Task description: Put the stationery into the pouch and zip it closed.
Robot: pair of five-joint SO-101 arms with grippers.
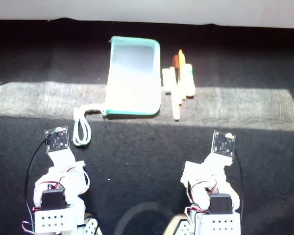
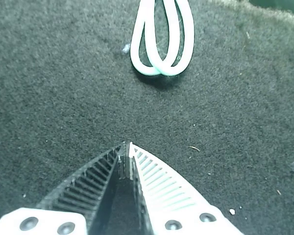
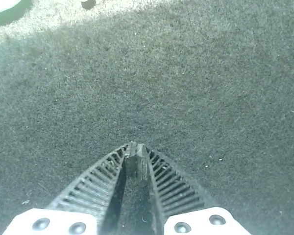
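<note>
A pale pouch with a teal rim (image 1: 133,76) lies flat at the back middle of the mat. Its white wrist strap (image 1: 80,128) loops off the near left corner; the strap's loop (image 2: 162,39) lies on the mat ahead of my left gripper (image 2: 127,145), which is shut and empty. Several pens and markers (image 1: 178,81) lie side by side just right of the pouch. My right gripper (image 3: 134,145) is shut and empty over bare mat, nearer than the pens. In the high view both arms sit at the near edge, left (image 1: 57,138) and right (image 1: 223,143).
A dark felt mat (image 1: 147,161) covers the table, with a bright band of sunlight across the middle. A pale wall or edge (image 1: 147,10) runs along the far side. Open mat lies between the two arms.
</note>
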